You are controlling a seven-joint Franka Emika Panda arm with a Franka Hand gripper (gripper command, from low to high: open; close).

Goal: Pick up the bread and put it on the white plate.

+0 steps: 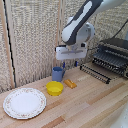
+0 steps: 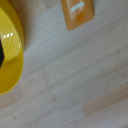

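The bread [image 1: 70,83] is a small orange-brown oblong piece lying on the wooden table, just to the exterior view's right of the yellow bowl [image 1: 55,88]. It also shows in the wrist view [image 2: 78,12], cut off by the frame edge. The white dish [image 1: 24,103] is a large flat plate with a faint floral rim, at the exterior view's front left. My gripper [image 1: 69,64] hangs above the bread and the blue cup, well clear of the table. Its fingers stand apart and hold nothing. One fingertip shows at the left edge of the wrist view.
A blue cup [image 1: 58,74] stands just behind the yellow bowl, which also shows in the wrist view [image 2: 9,47]. A dark metal rack and appliance [image 1: 111,57] stand at the exterior view's back right. A woven screen backs the table.
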